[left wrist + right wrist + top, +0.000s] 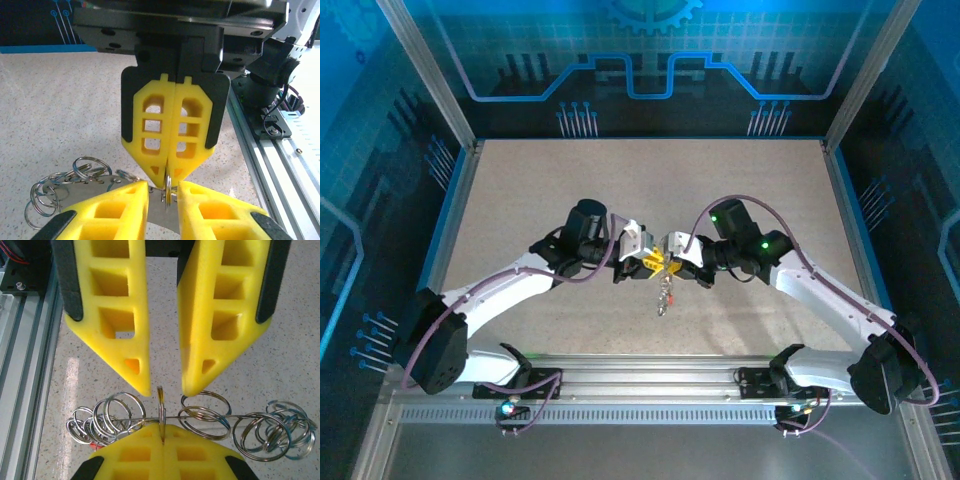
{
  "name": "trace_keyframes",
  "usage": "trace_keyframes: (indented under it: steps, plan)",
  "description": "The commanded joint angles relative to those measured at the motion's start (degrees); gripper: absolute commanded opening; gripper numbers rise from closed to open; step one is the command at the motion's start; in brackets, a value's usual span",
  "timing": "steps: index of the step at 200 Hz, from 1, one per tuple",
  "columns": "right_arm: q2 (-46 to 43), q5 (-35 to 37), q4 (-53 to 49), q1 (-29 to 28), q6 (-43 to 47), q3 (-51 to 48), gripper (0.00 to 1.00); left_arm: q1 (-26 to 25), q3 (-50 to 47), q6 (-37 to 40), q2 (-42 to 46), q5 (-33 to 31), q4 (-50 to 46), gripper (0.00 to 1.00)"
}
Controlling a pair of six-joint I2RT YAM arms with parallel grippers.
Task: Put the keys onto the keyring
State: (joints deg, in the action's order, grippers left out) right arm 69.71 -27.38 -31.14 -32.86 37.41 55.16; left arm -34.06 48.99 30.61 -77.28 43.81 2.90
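**Step in hand, as I judge it:** you are passing the keyring from the right gripper to the left, and I cannot confirm a key on it yet.

- **Right gripper:** Your right gripper (162,429) has its jaws pressed together on the keyring (161,405). The ring stands edge-on in that pinch, over the middle of the table (620,180).
- **Left gripper:** Your left gripper (165,390) faces it tip to tip with jaws spread. The ring's upper edge sits in the gap and, as far as I can tell, touches neither side.
- **Around the grip:** A string of linked rings (110,417) trails off to both sides of the grip.
- **Keys:** From above, a small metal cluster (663,296) with a red fleck hangs just below the two grippers. I cannot tell whether it is one of the keys.

**Next move, in my judgement:** close the left jaws on the ring, then open the right gripper to let it go.
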Motion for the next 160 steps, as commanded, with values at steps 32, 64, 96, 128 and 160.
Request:
trace_keyframes:
  steps: [32,64,96,128,160]
  plan:
    - [-0.41,-1.58,0.14,-0.64,0.15,1.79,0.0,-1.03,3.1,3.64,-2.18,1.7,-5.2,0.21]
    - [-0.54,-2.06,0.49,-0.51,-0.03,1.62,0.0,-1.17,3.21,4.63,-2.0,1.3,-6.22,0.16]
    - [-0.45,-2.38,1.11,-0.38,-0.31,1.32,0.0,-1.53,4.01,6.9,-2.0,1.7,-8.48,0.0]
    - [-1.93,-3.36,3.51,0.64,-1.29,-0.27,0.11,-1.41,2.64,5.03,-0.66,2.69,-4.51,0.0]
    - [-4.19,-6.16,5.12,3.32,-2.08,-1.9,0.1,-0.56,0.1,0.84,0.7,3.9,2.71,0.0]
